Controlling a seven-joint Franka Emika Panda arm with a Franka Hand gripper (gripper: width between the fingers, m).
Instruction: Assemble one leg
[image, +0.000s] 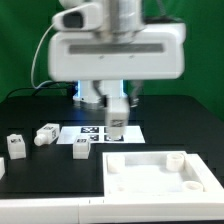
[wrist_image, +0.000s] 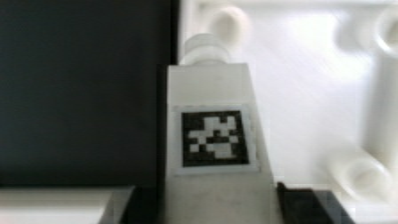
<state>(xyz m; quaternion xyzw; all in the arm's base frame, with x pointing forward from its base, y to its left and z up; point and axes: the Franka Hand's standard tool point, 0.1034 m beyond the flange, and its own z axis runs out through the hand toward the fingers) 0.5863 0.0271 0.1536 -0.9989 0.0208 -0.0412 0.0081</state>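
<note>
My gripper (image: 116, 112) is shut on a white leg (image: 117, 127) and holds it upright above the marker board (image: 95, 131), just behind the large white panel (image: 155, 176). In the wrist view the leg (wrist_image: 214, 120) fills the middle, its black-and-white tag facing the camera. Its far end is near a round corner socket (wrist_image: 221, 22) of the panel (wrist_image: 320, 90). The gripper (wrist_image: 214, 203) clamps the leg's near end between dark fingers (wrist_image: 153, 205). The leg does not touch the panel.
Four more white legs lie on the black table on the exterior view's left: two (image: 15, 146) far left, one (image: 46, 133) behind them, one (image: 82, 149) by the panel. The panel has raised round sockets (image: 175, 160) at its corners.
</note>
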